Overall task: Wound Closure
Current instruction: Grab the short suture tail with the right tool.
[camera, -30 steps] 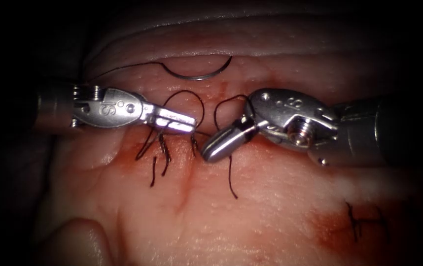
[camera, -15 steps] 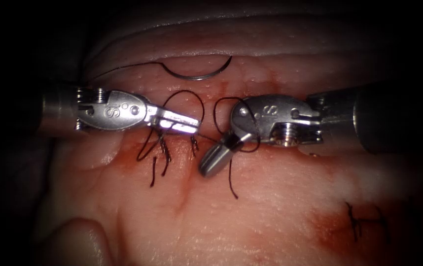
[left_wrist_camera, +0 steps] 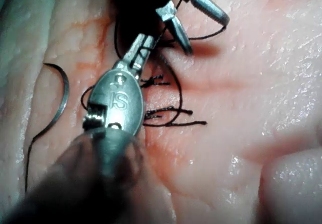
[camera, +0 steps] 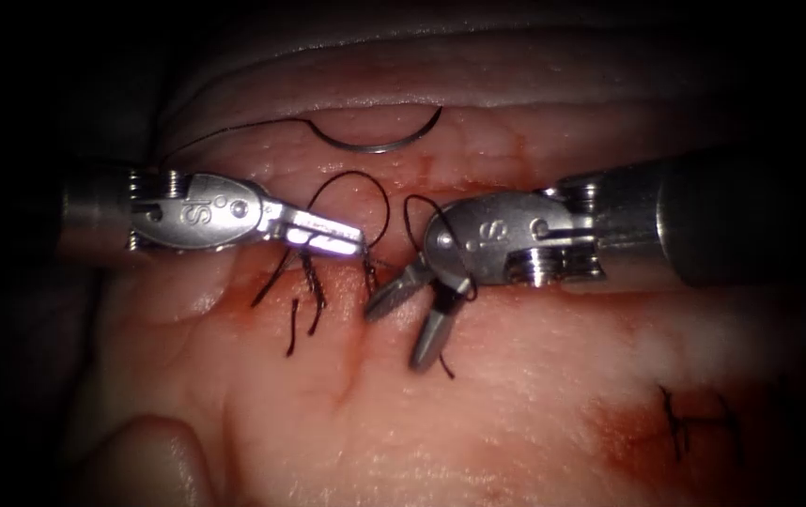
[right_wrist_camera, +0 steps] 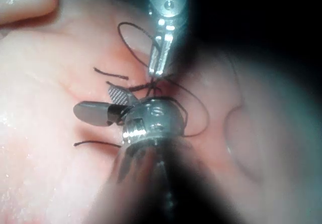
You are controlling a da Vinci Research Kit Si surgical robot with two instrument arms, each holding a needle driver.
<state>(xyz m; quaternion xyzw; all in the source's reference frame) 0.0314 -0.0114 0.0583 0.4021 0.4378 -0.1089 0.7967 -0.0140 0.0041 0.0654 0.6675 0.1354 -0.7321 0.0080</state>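
Note:
The left tool (camera: 354, 242) reaches in over the cut (camera: 354, 361) with its jaws shut on the thread (camera: 365, 178), just above the dark knots (camera: 313, 282). The right tool (camera: 397, 333) is right of it, jaws spread wide and holding nothing. A loop of thread lies around its wrist (camera: 455, 246). The curved needle (camera: 375, 145) lies free on the tissue (camera: 516, 404) at the back, not in it. In the left wrist view the left tool (left_wrist_camera: 142, 48) pinches thread, the right tool (left_wrist_camera: 204, 25) is open, and the needle (left_wrist_camera: 61, 95) lies flat. The right wrist view shows the right tool (right_wrist_camera: 93, 99) open.
Cut thread ends (camera: 291, 329) lie by the knots left of the cut. An older stitch (camera: 680, 422) sits in a patch of red fluid (camera: 628, 432) at the lower right. A fold of tissue (camera: 422, 80) rises behind the needle.
The right tool's jaws have gone from shut to wide open, and its wrist has shifted left and rolled. The left tool has barely moved and keeps its hold on the thread.

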